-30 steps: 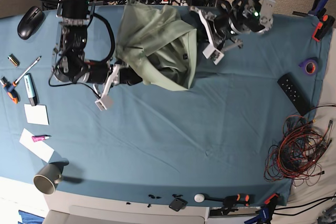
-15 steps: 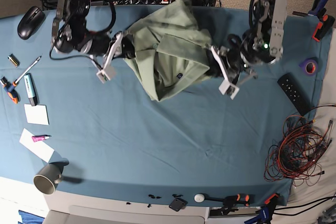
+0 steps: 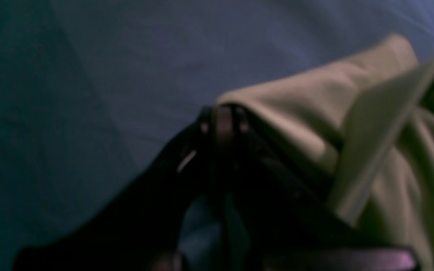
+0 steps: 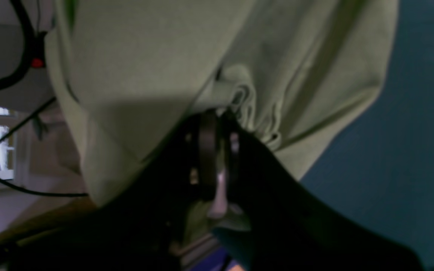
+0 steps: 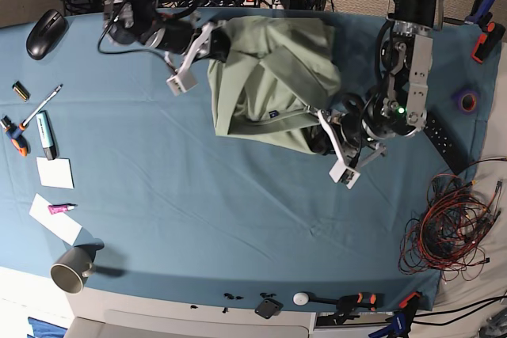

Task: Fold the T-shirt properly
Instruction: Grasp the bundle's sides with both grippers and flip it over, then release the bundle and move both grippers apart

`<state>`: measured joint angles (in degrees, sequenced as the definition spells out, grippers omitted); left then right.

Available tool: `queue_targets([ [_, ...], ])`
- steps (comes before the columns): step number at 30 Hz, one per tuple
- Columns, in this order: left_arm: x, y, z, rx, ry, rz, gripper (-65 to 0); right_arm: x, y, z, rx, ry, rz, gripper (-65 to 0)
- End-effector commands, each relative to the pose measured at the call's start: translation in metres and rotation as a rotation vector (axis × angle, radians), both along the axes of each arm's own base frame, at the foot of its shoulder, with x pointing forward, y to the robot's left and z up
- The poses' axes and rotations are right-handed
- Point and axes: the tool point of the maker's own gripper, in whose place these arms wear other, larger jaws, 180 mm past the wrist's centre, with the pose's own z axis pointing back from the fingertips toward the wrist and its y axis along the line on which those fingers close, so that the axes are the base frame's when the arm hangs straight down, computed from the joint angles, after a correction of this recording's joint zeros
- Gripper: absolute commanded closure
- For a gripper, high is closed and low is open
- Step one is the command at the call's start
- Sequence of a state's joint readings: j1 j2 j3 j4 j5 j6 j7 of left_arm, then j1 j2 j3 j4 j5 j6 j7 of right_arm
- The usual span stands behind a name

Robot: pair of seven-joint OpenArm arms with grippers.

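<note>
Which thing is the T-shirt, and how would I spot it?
Look at the teal-blue table cloth and go to its far middle, between the two robot arms. The T-shirt is the big bunched pale sage-green cloth there, pinched by the left gripper and right gripper. Nothing else nearby is soft, green or as large.

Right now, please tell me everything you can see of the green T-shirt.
The T-shirt is pale sage-green, soft cotton by its look, with a small dark label showing. It is bunched and partly folded over itself, spread at the far middle of the teal table cloth. The right gripper pinches its far left edge and the left gripper its near right corner; both are shut on the fabric.
</note>
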<state>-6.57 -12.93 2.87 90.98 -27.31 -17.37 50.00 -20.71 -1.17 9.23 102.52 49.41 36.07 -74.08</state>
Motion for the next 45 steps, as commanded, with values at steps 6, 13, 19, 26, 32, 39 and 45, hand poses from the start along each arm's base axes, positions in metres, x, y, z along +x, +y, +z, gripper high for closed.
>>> queue_targets([
  [6,0.018,-0.022,0.019,-0.093,-0.057,-0.02,0.0,-0.001,0.02,0.011,0.043,-0.021,-0.014,0.0],
  [13,0.02,-0.023,0.015,-0.064,-0.057,-0.017,0.0,0.0,0.011,0.007,0.009,-0.02,-0.028,0.0],
  [19,0.02,-0.014,0.012,-0.037,-0.057,-0.016,0.0,0.003,-0.009,0.004,-0.017,-0.015,-0.085,0.0],
  [26,0.027,0.001,0.016,-0.001,-0.065,0.0,-42.1,0.006,-0.016,0.008,-0.017,-0.052,-0.086,-31.6],
  [32,0.043,0.026,0.037,0.057,-0.116,0.002,-42.0,0.019,-0.029,0.013,-0.029,-0.083,-0.128,-31.7],
  [39,0.038,0.065,0.042,0.12,-0.062,-0.037,-41.1,0.049,-0.098,0.026,-0.166,-0.164,-0.214,-31.7],
  [45,0.008,0.064,0.046,0.056,0.01,-0.225,-33.2,0.082,-0.162,0.054,-0.316,-0.266,-0.275,-31.6],
])
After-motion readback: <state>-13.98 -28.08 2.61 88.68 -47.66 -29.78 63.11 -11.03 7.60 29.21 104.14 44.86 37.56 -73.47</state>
